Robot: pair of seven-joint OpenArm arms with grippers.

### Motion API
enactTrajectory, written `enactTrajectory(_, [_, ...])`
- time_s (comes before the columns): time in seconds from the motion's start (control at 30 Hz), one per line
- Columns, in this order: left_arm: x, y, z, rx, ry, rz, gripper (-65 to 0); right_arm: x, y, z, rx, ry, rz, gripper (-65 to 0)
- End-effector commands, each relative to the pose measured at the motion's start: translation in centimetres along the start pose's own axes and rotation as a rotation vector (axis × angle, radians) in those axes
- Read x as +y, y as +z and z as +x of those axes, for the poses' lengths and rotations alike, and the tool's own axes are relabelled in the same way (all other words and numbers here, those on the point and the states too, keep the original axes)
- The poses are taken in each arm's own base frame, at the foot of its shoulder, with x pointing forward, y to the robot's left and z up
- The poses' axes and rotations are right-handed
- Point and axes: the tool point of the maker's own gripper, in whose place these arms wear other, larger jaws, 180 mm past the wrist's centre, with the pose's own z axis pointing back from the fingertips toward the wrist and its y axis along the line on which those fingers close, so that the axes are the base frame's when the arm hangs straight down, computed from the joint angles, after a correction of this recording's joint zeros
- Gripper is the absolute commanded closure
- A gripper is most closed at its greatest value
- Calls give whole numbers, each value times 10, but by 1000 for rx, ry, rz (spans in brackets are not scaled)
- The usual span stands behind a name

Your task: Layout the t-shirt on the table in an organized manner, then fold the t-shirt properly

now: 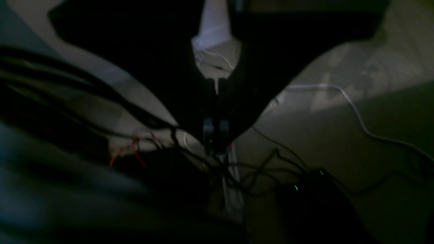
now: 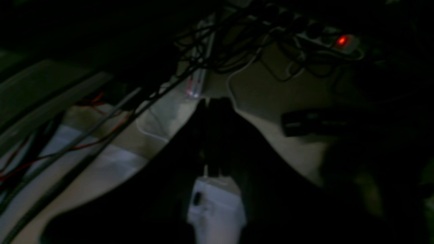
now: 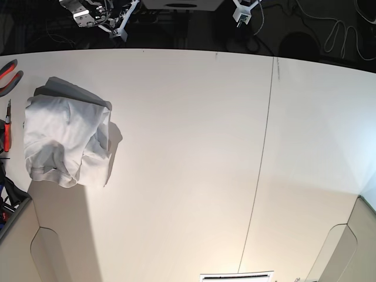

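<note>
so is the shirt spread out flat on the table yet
No, the shirt lies bunched in a rumpled heap near the left edge of the table in the base view.

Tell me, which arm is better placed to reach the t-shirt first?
Probably the right arm. The crumpled t-shirt lies near the table's left edge in the base view, which is the right arm's side. Neither arm is over the table yet.

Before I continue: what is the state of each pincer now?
Left pincer: closed, holding nothing.
Right pincer: closed, holding nothing.
</note>
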Motion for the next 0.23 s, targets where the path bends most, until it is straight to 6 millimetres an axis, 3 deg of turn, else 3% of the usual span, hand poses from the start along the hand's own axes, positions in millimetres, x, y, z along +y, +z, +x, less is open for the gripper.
enactTrajectory(0.0, [3,1,4,-21,2,12,0,-1,1,-5,9,-15,6,0])
enactTrajectory(0.2, [4,0,10,-29,-1,11,0,4,-1,-8,12,-25,17,0])
